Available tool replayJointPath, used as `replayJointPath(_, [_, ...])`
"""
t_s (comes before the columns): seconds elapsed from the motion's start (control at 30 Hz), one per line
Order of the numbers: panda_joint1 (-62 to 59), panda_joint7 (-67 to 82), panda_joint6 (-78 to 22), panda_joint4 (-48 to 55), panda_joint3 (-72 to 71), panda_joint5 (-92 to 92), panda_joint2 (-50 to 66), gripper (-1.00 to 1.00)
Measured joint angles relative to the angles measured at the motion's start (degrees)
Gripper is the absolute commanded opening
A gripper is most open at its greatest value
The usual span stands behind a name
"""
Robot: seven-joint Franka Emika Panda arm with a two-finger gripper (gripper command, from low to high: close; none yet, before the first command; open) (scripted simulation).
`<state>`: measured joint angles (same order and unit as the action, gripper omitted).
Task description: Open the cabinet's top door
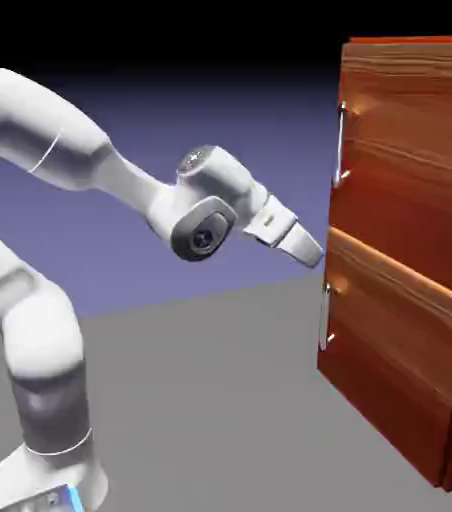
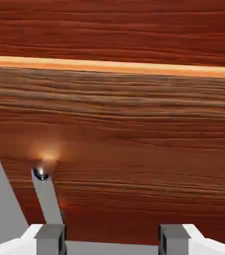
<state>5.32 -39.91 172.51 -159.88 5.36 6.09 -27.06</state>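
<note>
The tall reddish-brown wooden cabinet (image 1: 410, 180) has a flat wooden top door (image 1: 420, 150), with a shiny silver bar handle (image 1: 341, 145) near its left edge in the exterior view. The white robot gripper (image 2: 112, 240) is wide apart, with nothing in it. It points at the lower door (image 1: 400, 320), near that door's top left corner.

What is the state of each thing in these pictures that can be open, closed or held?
White two-finger gripper: open, holding nothing.
Upper reddish wood door with silver bar handle: closed.
Lower reddish wood panel with lighter top edge: cannot tell; it stands out from the upper door.
</note>
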Motion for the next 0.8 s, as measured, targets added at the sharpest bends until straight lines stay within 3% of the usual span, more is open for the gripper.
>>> replayJointPath(0.8, [41.2,22.7,-13.3,10.0,47.7,54.2,49.8,0.00])
